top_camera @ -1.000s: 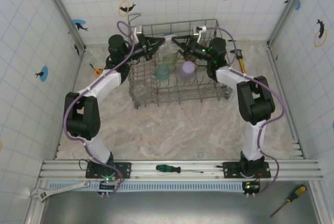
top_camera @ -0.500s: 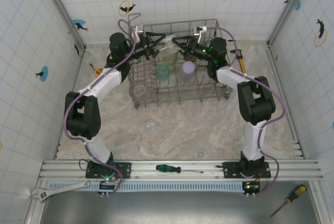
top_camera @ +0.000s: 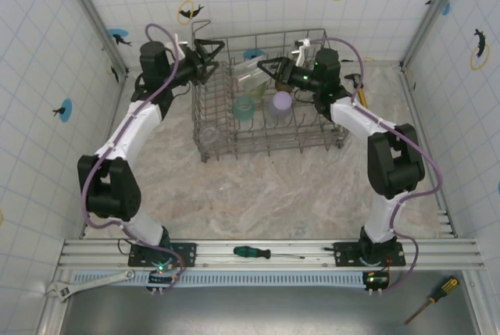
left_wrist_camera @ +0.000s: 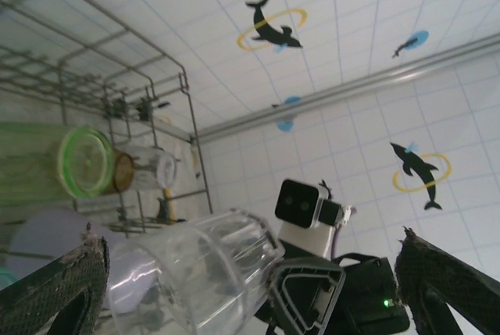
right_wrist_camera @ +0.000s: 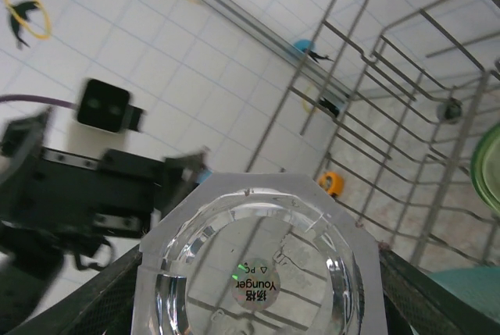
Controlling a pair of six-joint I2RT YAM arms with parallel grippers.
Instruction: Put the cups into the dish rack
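The grey wire dish rack (top_camera: 312, 141) stands at the back of the table. In it are a teal cup (top_camera: 244, 107), a lilac cup (top_camera: 281, 102) and a clear cup (top_camera: 209, 132). A pale green cup (left_wrist_camera: 55, 165), an amber one (left_wrist_camera: 122, 172) and a clear one (left_wrist_camera: 153, 169) stand upside down. My right gripper (top_camera: 267, 69) is shut on another clear cup (right_wrist_camera: 258, 269), held over the rack's back part. The cup's base faces the right wrist camera, between the two fingers (right_wrist_camera: 101, 297). My left gripper (top_camera: 208, 63) is open just left of that cup (left_wrist_camera: 195, 272), with nothing in it.
A yellow-handled tool (top_camera: 361, 91) lies right of the rack and a small orange object (top_camera: 147, 105) lies left of it. A green screwdriver (top_camera: 264, 253) rests on the front rail. A wrench (top_camera: 78, 284) and another screwdriver (top_camera: 433, 297) lie below it. Tiled walls close in three sides.
My left gripper opened, let go of the clear cup and drew back to the left. The right gripper keeps hold of the cup and has shifted slightly.
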